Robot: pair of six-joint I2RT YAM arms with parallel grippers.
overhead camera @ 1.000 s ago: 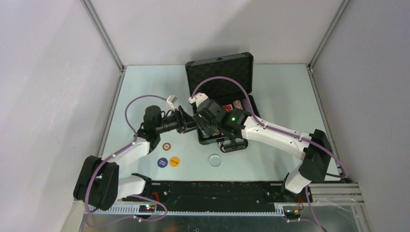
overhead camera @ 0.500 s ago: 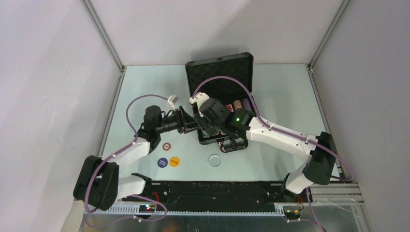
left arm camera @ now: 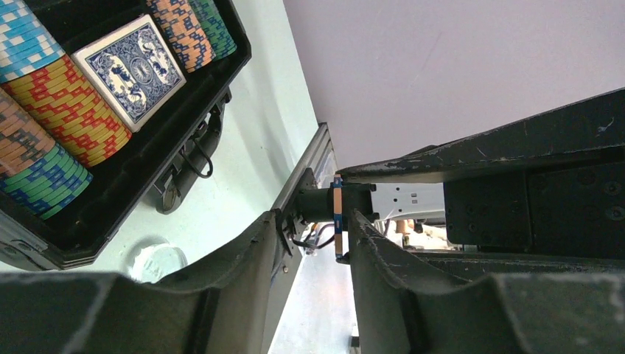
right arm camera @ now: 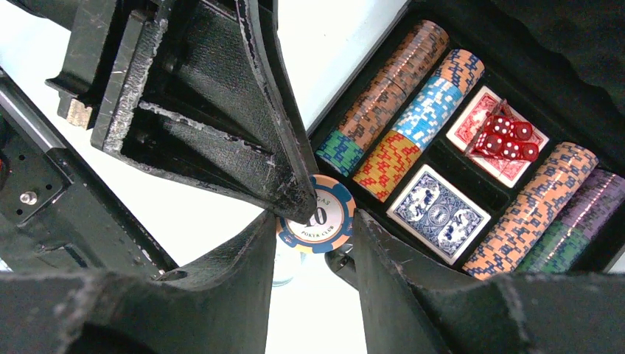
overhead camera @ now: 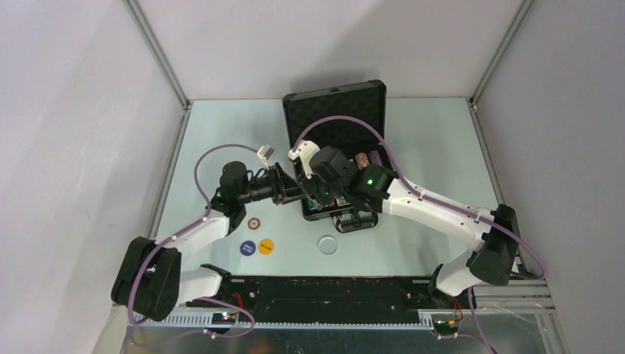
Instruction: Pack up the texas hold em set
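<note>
Two robot arms meet over the near-left corner of an open black case (overhead camera: 335,110), which stands just toward 12 o'clock from the centre of a pale green table (overhead camera: 427,147), its foam-lined lid raised on the 12 o'clock side. The right gripper (right arm camera: 315,217), reaching in from 4 o'clock, has its fingers clamped across the width of a single poker chip (right arm camera: 329,226) marked "10", holding it in the air beside the case's left wall. The left gripper (left arm camera: 313,221), coming from 8 o'clock, straddles the same chip with its jaws apart: seen edge-on from the left wrist, the chip sits close against one finger, with clear daylight between it and the other. Inside the case, rows of striped chips (right arm camera: 413,125) lie on edge in their troughs around a blue-backed deck (right arm camera: 438,214) and a red-backed deck (right arm camera: 469,127), with red dice (right arm camera: 508,136) heaped on the red one. On the table toward 7 o'clock from the case lie a red-and-white chip (overhead camera: 254,223), a blue button (overhead camera: 248,248) and a yellow button (overhead camera: 266,246), the two buttons side by side; a clear round disc (overhead camera: 327,244) sits at 6 o'clock, just off the case's front edge.
</note>
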